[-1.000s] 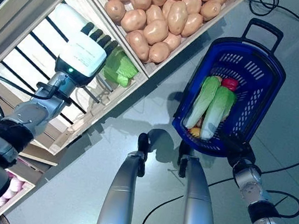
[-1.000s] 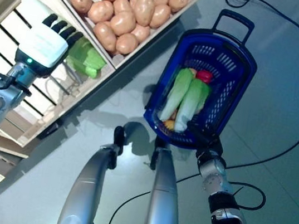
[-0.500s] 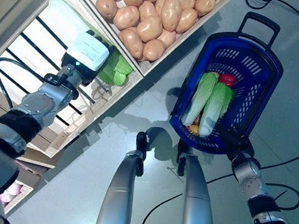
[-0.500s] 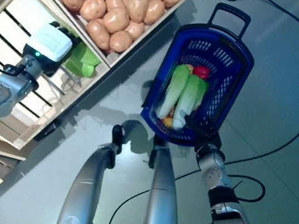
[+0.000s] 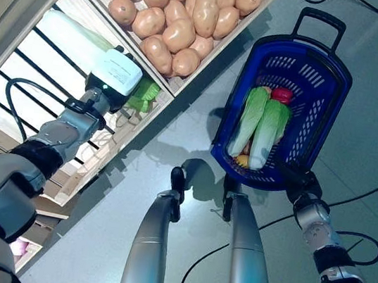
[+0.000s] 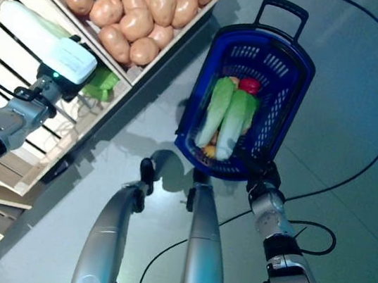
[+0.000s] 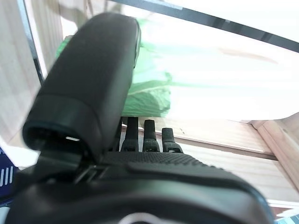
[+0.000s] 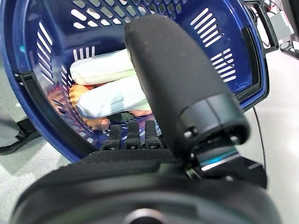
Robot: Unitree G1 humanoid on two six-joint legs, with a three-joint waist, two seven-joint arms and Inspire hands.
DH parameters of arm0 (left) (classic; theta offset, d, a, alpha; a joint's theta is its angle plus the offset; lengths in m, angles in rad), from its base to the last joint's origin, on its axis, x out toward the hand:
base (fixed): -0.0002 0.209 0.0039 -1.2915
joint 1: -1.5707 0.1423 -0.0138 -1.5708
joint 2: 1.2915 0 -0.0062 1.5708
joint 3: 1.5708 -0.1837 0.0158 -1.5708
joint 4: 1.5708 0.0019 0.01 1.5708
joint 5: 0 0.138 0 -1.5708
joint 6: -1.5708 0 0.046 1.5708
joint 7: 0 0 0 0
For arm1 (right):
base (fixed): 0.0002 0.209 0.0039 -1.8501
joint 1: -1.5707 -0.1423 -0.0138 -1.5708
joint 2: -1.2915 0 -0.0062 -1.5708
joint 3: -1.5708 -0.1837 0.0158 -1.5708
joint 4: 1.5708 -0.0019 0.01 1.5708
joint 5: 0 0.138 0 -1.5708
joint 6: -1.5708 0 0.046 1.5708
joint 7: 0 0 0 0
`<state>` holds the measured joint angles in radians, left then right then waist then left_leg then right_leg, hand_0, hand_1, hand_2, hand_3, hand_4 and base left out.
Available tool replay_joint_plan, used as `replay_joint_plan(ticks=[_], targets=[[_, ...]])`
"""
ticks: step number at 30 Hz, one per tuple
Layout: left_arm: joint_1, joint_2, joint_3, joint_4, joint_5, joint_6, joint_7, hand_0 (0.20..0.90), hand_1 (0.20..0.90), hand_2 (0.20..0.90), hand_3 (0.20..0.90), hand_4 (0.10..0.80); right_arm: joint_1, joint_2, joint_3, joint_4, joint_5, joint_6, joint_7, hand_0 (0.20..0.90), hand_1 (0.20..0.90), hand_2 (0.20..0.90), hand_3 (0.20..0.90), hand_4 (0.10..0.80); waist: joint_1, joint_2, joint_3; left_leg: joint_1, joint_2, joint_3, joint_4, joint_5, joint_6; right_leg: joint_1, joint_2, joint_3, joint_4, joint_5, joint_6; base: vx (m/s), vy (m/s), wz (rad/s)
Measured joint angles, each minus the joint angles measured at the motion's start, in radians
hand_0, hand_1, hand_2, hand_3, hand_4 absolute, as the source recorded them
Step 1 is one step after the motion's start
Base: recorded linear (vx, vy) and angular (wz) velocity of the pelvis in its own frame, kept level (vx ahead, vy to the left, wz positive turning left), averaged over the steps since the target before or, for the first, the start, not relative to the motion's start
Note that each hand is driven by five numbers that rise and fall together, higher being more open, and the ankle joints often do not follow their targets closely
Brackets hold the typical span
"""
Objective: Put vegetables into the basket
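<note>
A green leafy cabbage lies on the slatted lower shelf, its leaves mostly hidden behind my left hand. In the left wrist view the fingers reach straight under the cabbage and the thumb stands raised over it, so the hand is open. The blue basket stands on the floor, holding two pale green napa cabbages and a red vegetable. My right hand sits on the basket's near rim, with its fingers pointing straight into the basket.
A wooden crate of potatoes sits on the shelf above the cabbage. The cabbage's long white stem end lies further back on the slatted shelf. The basket's black handle points away from me. Grey floor lies between shelf and basket.
My left hand has gone deeper into the shelf and now covers most of the cabbage's green leaves. The whole picture has shifted as the camera moved. My right hand stays on the basket.
</note>
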<state>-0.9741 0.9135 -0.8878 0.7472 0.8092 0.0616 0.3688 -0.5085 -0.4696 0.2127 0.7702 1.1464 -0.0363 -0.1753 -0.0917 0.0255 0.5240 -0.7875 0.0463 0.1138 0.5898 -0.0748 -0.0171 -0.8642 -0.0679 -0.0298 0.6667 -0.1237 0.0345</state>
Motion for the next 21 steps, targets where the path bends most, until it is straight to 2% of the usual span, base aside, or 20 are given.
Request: replay_joint_plan(ticks=[7, 15, 21], targets=[[-0.006, -0.004, 0.0, 0.001, -0.013, 0.0, -0.008, 0.9, 0.9, 0.9, 0.9, 0.8, -0.009, 0.0, 0.0, -0.001, 0.0, 0.0, 0.0, 0.9, 0.9, 0.9, 0.9, 0.8, 0.0, -0.001, 0.0, -0.015, -0.001, 0.0, 0.004, 0.0, 0.001, -0.012, 0.0, 0.0, -0.001, 0.004, 0.002, 0.0, 0.0, 0.0], [-0.008, -0.051, 0.0, 0.021, -0.07, 0.02, -0.034, 0.9, 0.9, 0.9, 0.9, 0.8, -0.015, 0.0, 0.003, -0.001, 0.0, 0.0, -0.001, 0.9, 0.9, 0.9, 0.9, 0.8, -0.001, -0.003, 0.0, -0.02, -0.002, -0.002, 0.006, 0.0, 0.007, -0.013, 0.0, 0.0, -0.006, 0.009, 0.0, 0.0, 0.0, 0.0], [-0.005, -0.082, 0.0, 0.082, -0.079, 0.016, 0.088, 0.9, 0.9, 0.9, 0.9, 0.8, -0.017, 0.001, 0.007, 0.0, -0.001, 0.0, -0.005, 0.9, 0.9, 0.9, 0.9, 0.8, -0.001, -0.007, 0.0, -0.023, -0.003, -0.003, 0.013, -0.002, 0.011, -0.012, 0.0, 0.0, -0.006, 0.011, 0.003, 0.0, 0.0, 0.0]])
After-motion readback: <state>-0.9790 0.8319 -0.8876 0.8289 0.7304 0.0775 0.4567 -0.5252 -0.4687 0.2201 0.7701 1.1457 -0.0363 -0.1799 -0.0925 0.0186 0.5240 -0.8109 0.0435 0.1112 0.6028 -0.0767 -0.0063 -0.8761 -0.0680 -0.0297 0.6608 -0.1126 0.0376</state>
